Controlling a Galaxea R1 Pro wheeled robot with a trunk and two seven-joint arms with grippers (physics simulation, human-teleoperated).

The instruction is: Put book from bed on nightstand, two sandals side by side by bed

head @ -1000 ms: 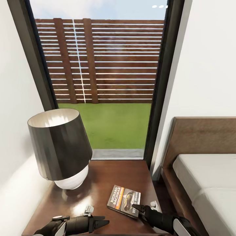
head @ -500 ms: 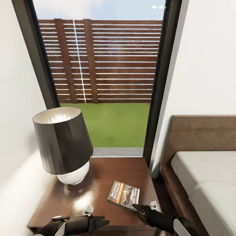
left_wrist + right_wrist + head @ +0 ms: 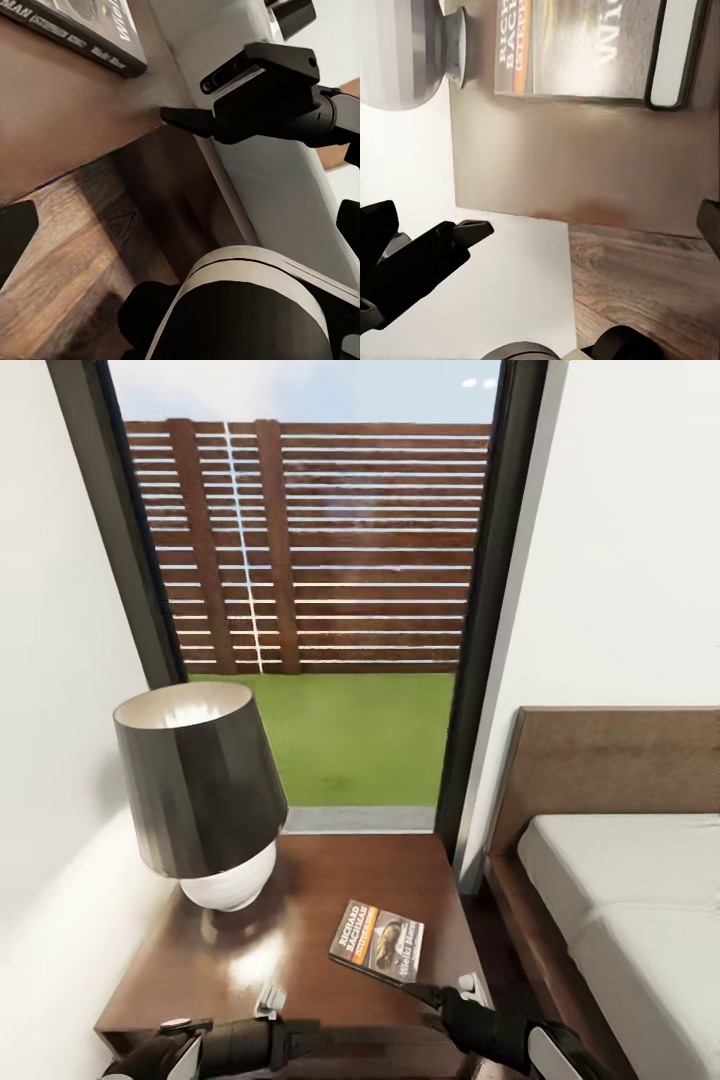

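Book (image 3: 377,941) lies flat on nightstand (image 3: 300,920); right pincer (image 3: 425,995) open

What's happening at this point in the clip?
The book lies flat on the nightstand, beside a lamp, so that part looks done. The right gripper sits just off the book's near corner with nothing held; the left gripper hangs at the nightstand's front edge. The bed is alongside.
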